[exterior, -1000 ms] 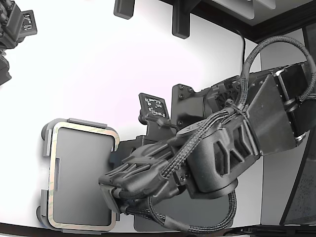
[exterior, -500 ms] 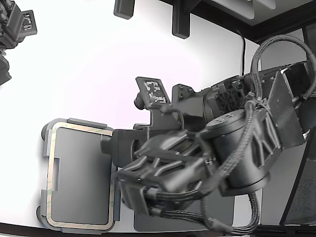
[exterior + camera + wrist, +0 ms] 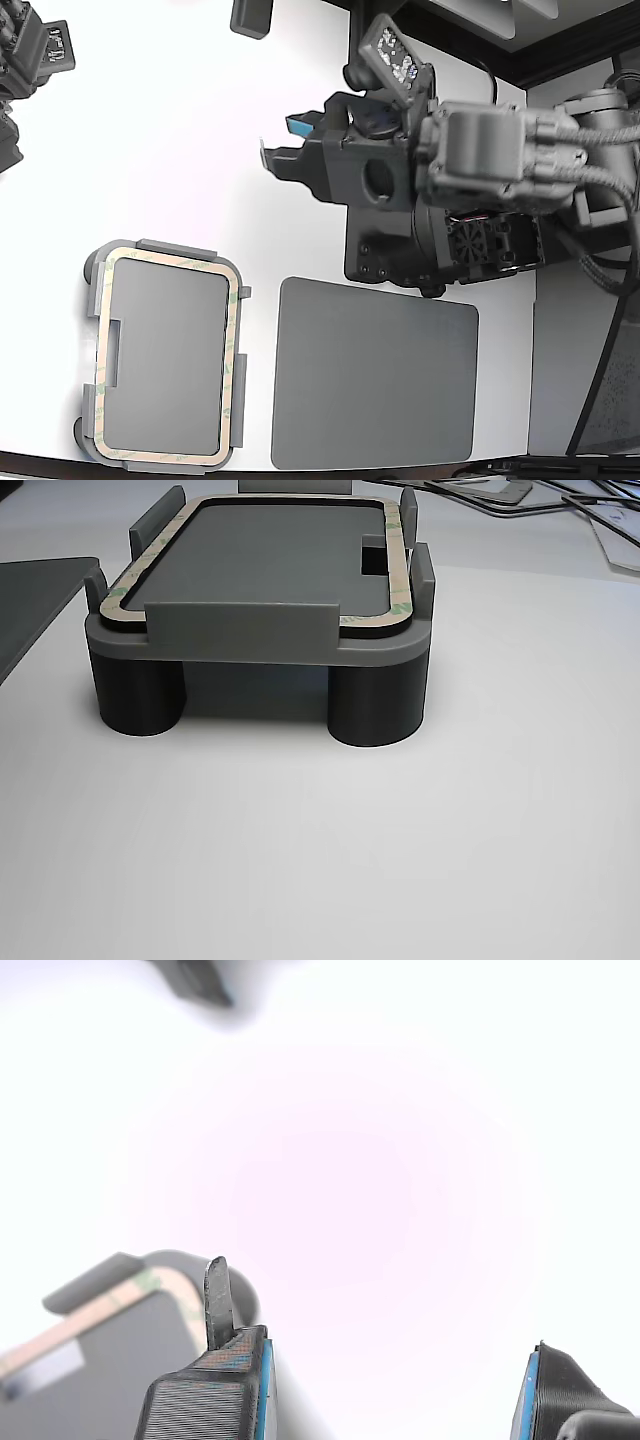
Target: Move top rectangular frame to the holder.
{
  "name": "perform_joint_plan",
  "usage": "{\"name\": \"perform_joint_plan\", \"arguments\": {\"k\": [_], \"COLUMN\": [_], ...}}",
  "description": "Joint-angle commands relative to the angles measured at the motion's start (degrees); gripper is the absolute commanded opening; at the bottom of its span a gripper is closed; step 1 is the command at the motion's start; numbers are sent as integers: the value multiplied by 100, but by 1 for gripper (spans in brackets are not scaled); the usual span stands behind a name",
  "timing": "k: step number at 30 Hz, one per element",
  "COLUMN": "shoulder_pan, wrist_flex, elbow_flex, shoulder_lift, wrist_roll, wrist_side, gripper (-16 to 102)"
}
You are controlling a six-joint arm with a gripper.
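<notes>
I count one frame (image 3: 233, 360), one holder (image 3: 92, 298), one dark grey pad (image 3: 375, 375) and one gripper (image 3: 280, 145) on the white table (image 3: 160, 150). The frame is a thin cream-tan outline with rounded corners and a hollow centre; some greenish marks show along its strips. It lies flat inside the holder, within the raised edge tabs, at the exterior view's lower left. The other view shows the holder standing on round feet (image 3: 377, 702). The pad lies just beside the holder. My gripper hangs over bare table, well apart from the frame, its jaws spread wide and holding nothing.
</notes>
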Motion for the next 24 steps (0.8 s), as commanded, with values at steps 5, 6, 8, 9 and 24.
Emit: {"name": "perform_joint_plan", "arguments": {"k": [5, 6, 8, 9, 24], "shoulder_pan": [-1107, -1134, -1160, -1160, -1151], "wrist_flex": [-1160, -1327, -1652, -1723, -1600], "elbow_flex": [2127, 2443, 3023, 3270, 4535], "shoulder_lift": [2382, 2619, 3085, 3296, 4597], "wrist_roll": [-2681, -2751, -2927, -2962, -3050], "wrist_side": [-765, -791, -773, -756, -861], "gripper": [100, 100, 100, 100, 100]}}
